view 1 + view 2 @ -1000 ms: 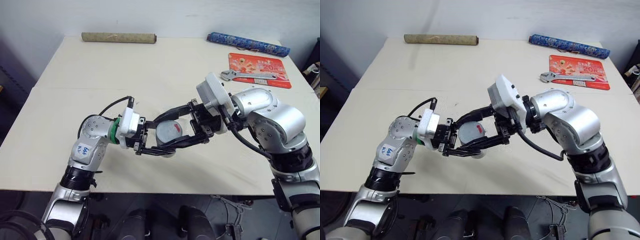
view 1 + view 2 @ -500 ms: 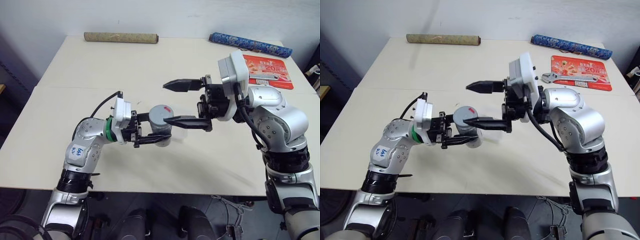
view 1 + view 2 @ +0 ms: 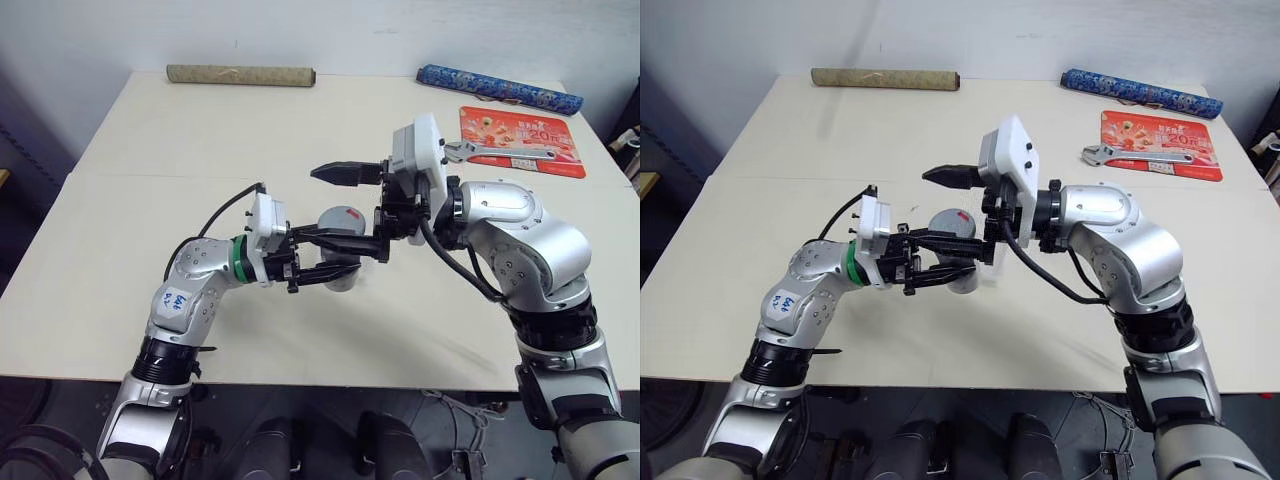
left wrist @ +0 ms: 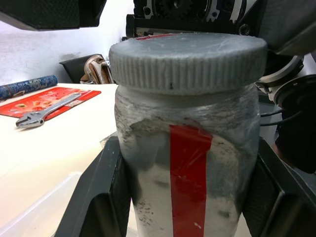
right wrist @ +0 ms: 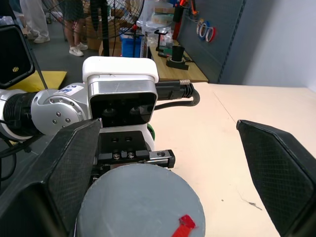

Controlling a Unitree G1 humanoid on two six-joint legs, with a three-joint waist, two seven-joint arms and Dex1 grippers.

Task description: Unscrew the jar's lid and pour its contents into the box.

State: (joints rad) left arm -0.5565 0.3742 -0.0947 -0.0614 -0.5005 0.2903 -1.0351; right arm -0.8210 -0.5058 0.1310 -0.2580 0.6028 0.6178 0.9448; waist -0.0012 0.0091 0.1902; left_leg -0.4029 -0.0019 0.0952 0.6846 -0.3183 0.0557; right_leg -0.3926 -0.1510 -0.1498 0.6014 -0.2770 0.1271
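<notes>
My left gripper (image 3: 325, 256) is shut on the jar (image 3: 343, 262), holding it above the middle of the table. The jar (image 4: 190, 168) is clear with a red stripe. Its grey lid (image 3: 342, 217) is on the jar and carries a small red mark (image 5: 183, 224). My right gripper (image 3: 338, 206) is open and points at the jar from the right. One finger (image 5: 59, 168) stands on each side of the lid (image 5: 140, 202) without touching it. A clear plastic edge of the box (image 4: 44, 205) lies on the table under the jar. I cannot make out the contents.
A wrench (image 3: 500, 152) lies on a red flat packet (image 3: 525, 128) at the far right. A blue patterned roll (image 3: 497, 88) and a tan roll (image 3: 240, 75) lie along the table's far edge. A seam (image 3: 130, 177) crosses the tabletop.
A second ago my right gripper was shut around the lid. It has opened, drawn back to the right, and now stands spread on both sides of the lid. The jar stays in my left gripper.
</notes>
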